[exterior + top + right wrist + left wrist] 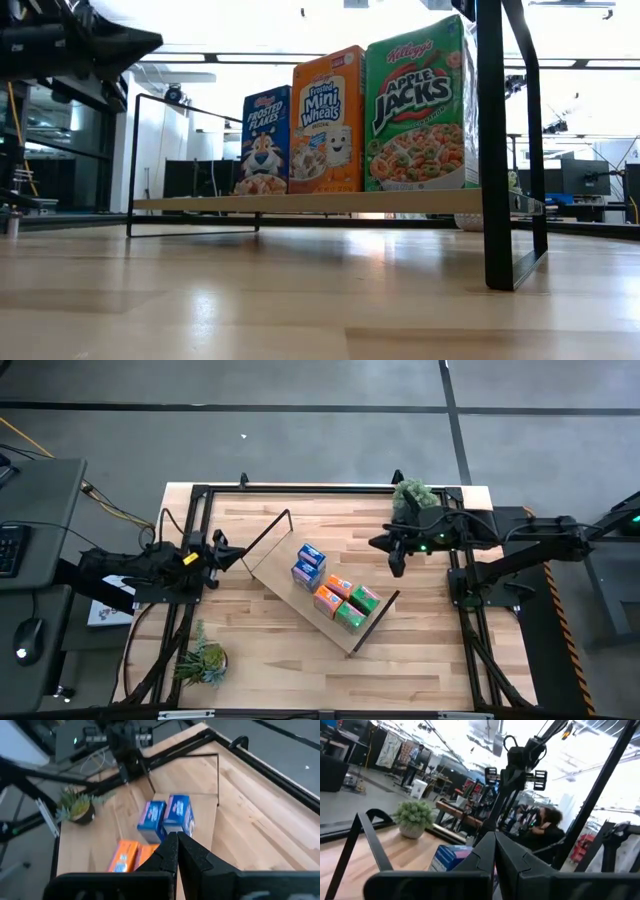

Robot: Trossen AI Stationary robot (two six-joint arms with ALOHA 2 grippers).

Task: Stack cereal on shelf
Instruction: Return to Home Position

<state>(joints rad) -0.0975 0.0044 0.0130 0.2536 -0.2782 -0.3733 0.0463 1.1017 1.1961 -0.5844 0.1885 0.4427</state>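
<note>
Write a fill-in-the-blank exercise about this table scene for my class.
The shelf carries ___ cereal boxes. In the low view, the orange box stands between the blue box and the ___ one. The left gripper and the right gripper each hold ___.
Missing words: six; green; nothing.

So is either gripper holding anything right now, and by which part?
Nothing is held. The left gripper and right gripper are both shut on nothing, apart from the cereal boxes standing on the shelf.
</note>
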